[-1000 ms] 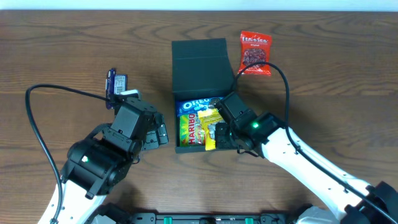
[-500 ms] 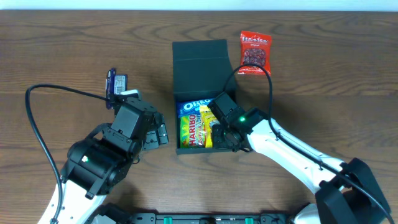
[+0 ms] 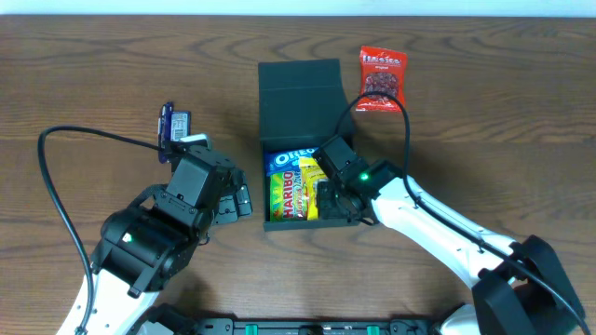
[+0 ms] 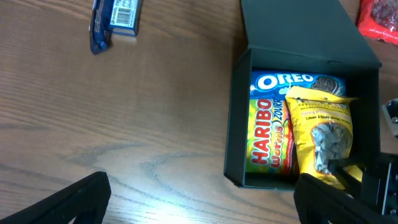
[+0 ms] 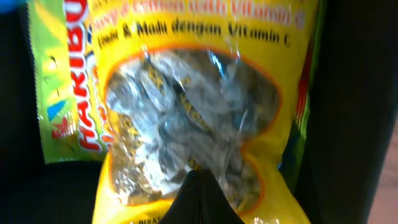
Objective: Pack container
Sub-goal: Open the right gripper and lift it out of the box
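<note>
The dark teal container [image 3: 300,93] stands open at mid-table, its flap lid laid back; it also shows in the left wrist view [image 4: 292,31]. Inside lie an Oreo pack [image 3: 296,157], a Haribo bag [image 3: 287,194] and a yellow candy bag [image 3: 314,181]. My right gripper [image 3: 331,195] is inside the container's right side, shut on the yellow candy bag [image 5: 199,118], which lies partly over the Haribo bag [image 5: 59,93]. My left gripper [image 3: 233,200] is open and empty, just left of the container.
A red snack packet [image 3: 383,79] lies to the right of the lid. A blue wrapped bar [image 3: 171,128] lies at the left, also in the left wrist view [image 4: 115,18]. The right arm's cable arcs over the container's right side.
My right gripper moved left into the container with the yellow bag, which now lies flatter beside the Haribo bag. The left arm has not moved.
</note>
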Tool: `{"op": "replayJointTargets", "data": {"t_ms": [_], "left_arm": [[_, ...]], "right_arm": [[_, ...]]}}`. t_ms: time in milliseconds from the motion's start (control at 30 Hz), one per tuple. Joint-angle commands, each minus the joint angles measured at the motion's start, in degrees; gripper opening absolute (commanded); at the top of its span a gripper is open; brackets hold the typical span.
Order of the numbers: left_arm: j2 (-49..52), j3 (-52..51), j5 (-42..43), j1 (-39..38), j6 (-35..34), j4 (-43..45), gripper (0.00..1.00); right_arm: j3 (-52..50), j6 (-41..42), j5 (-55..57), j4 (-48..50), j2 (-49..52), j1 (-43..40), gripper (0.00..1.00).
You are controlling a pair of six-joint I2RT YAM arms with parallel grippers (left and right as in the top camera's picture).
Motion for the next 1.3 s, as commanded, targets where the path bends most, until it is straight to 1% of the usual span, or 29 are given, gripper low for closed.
{"op": "replayJointTargets", "data": {"t_ms": [0, 367, 533, 767, 900, 967, 1100, 1267], "left_arm": [[0.1, 1.2, 0.0, 0.0, -0.6, -0.2, 0.95], [0.1, 1.2, 0.0, 0.0, -0.6, -0.2, 0.95], [0.1, 1.2, 0.0, 0.0, -0.6, -0.2, 0.95], [0.1, 1.2, 0.0, 0.0, -0.6, -0.2, 0.95], [0.1, 1.2, 0.0, 0.0, -0.6, -0.2, 0.95], [0.1, 1.2, 0.0, 0.0, -0.6, -0.2, 0.95], [0.1, 1.2, 0.0, 0.0, -0.6, -0.2, 0.95], [0.1, 1.2, 0.0, 0.0, -0.6, -0.2, 0.95]], "right_arm": [[-0.3, -1.4, 2.5, 1.1, 0.7, -1.0, 0.01], [-0.3, -1.8, 2.4, 2.4, 5.1, -1.0, 0.02], [0.0, -1.8, 2.2, 2.6, 4.4, -1.1, 0.01], [5.4, -1.8, 1.8, -2.6, -1.6, -2.3, 0.01], [9.2, -3.8, 2.3, -3.4, -6.8, -2.3, 0.02], [10.4, -3.9, 4.3, -3.3, -9.3, -2.3, 0.02], [11.4, -3.9, 11.2, -3.3, -13.1, -2.3, 0.06], [11.4, -3.9, 17.1, -3.3, -15.4, -2.5, 0.09]]}}
